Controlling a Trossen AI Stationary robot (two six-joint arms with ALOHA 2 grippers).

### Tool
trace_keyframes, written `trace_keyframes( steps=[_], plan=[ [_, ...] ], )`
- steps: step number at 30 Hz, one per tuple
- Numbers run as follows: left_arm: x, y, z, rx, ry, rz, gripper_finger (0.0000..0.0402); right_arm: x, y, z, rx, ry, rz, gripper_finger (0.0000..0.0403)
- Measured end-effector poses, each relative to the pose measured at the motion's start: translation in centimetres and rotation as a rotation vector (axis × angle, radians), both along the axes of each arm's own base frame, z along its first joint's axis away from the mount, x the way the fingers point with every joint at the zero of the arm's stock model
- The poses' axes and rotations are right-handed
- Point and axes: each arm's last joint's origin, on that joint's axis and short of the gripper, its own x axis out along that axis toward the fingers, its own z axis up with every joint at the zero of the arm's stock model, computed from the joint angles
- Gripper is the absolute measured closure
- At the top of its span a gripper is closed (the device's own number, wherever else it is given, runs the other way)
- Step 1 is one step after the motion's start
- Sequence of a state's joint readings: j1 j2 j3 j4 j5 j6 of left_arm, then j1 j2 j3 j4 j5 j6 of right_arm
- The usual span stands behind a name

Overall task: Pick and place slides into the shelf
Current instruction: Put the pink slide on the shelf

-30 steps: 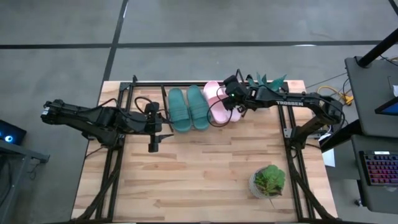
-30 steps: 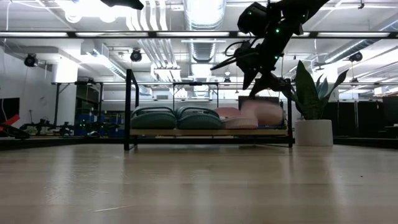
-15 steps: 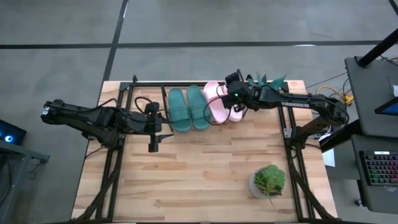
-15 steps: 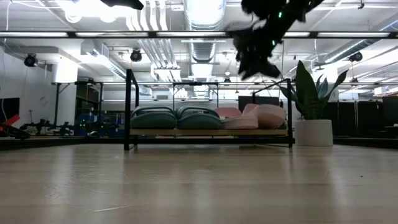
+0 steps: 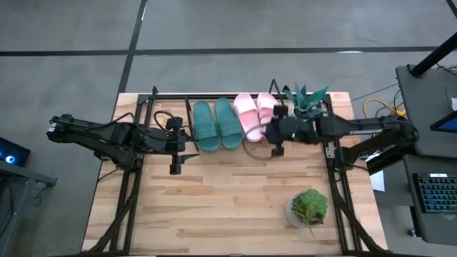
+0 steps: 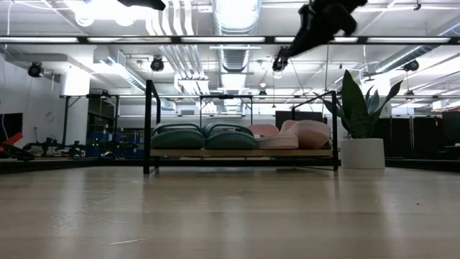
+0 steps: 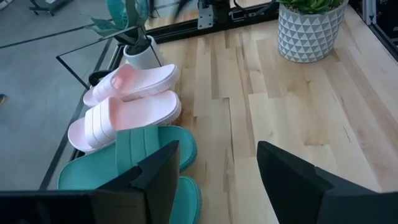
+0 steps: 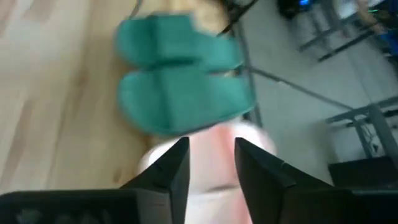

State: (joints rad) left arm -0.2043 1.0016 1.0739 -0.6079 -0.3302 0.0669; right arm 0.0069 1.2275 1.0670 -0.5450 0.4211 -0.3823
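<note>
All four slides are seen side by side on the shelf, long axes across it. The right gripper, just beside the pink pair on the table side, is held apart and empty. The left gripper is parked open near the green pair.

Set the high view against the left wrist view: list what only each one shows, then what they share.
Only the high view: both whole arms, with the left gripper and right gripper over the table in front of the shelf.
Only the left wrist view: a close look at the pot's triangle pattern.
Both: two green slides and two pink slides side by side, plus the potted plants.
</note>
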Motion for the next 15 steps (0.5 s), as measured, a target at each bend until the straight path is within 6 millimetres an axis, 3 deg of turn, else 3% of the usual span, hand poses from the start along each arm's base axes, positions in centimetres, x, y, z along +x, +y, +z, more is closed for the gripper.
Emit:
trace_keyframes(
  steps=[5,11,15],
  plan=[
    [0.0,0.0,0.0,0.001,0.002,0.000,0.0202,0.5,1.8,-3.1,-0.051,0.184,-0.020,0.0232],
    [0.0,0.0,0.0,0.001,0.002,0.000,0.0202,1.6,2.1,-6.3,-0.044,0.306,-0.130,0.0160],
    [0.0,0.0,0.0,0.000,0.003,0.000,0.0202,2.2,2.1,-8.1,-0.051,0.373,-0.138,0.0137]
  ],
)
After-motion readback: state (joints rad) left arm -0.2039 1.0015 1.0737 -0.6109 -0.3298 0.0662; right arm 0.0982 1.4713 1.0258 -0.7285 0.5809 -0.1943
